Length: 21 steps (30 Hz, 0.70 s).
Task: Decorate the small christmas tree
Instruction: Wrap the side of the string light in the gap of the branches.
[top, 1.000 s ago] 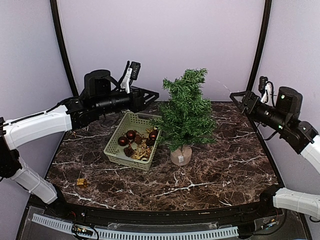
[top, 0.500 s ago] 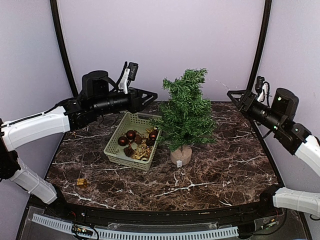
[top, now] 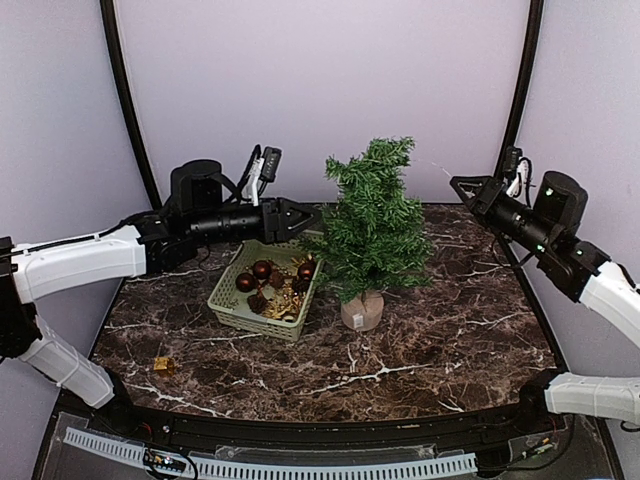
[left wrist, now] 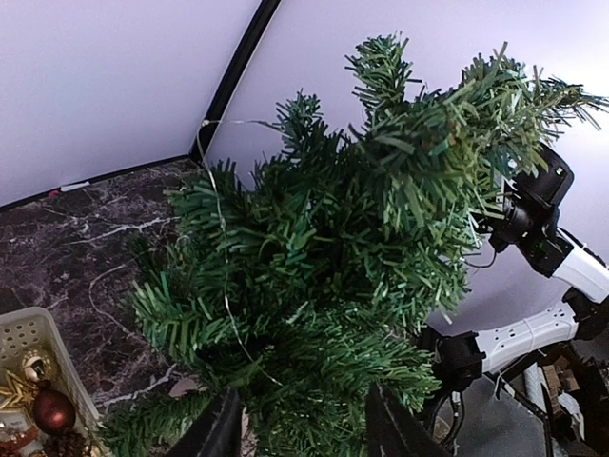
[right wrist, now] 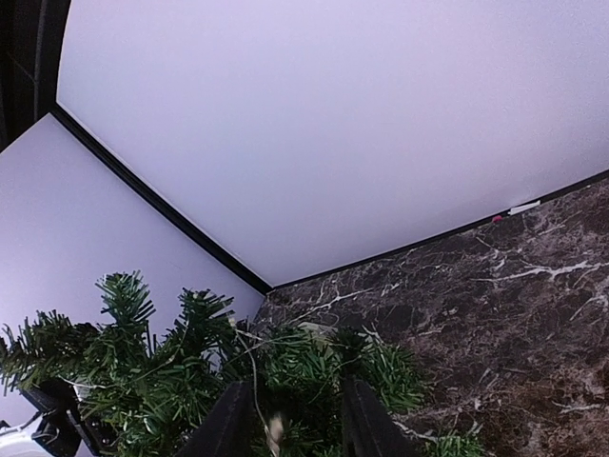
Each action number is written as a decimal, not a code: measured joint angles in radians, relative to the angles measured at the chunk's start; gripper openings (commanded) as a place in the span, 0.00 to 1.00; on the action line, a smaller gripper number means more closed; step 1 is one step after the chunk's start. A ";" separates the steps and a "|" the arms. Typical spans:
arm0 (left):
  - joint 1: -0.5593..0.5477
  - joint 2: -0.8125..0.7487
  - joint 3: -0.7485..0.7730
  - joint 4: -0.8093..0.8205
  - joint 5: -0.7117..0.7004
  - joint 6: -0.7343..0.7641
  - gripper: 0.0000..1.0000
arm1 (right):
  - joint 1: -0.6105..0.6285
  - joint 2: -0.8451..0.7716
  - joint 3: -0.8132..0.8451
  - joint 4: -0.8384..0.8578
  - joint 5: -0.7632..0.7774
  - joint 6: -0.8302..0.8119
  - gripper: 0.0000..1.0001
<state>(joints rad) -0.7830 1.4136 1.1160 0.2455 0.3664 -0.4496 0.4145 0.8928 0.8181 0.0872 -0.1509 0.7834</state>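
The small christmas tree [top: 374, 225] stands upright at the table's middle on its round tan base [top: 362, 311]. A thin wire string [left wrist: 221, 286] hangs among its branches. My left gripper [top: 308, 218] is open and empty, level with the tree's left side; branches fill the gap between its fingers in the left wrist view [left wrist: 303, 419]. My right gripper [top: 458, 185] hovers apart from the tree's upper right. In the right wrist view [right wrist: 297, 414] its fingers stand apart, with the thin wire and a small pale bead [right wrist: 276, 433] between them.
A pale green basket [top: 232, 298] left of the tree holds dark red balls [top: 262, 269] and gold ornaments. Its corner shows in the left wrist view [left wrist: 38, 331]. A small gold piece [top: 163, 365] lies at the table's front left.
My left gripper has moved down and slightly right, up to the tree's left side. My right gripper has moved a little left toward the tree top.
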 measured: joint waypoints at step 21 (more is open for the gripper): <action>-0.102 0.100 -0.055 0.100 -0.013 -0.108 0.74 | -0.004 0.008 -0.021 0.048 -0.046 0.004 0.00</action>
<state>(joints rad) -0.8848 1.5139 1.0615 0.3450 0.3531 -0.5575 0.4107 0.9009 0.7967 0.1356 -0.1970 0.7872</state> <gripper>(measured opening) 0.751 0.005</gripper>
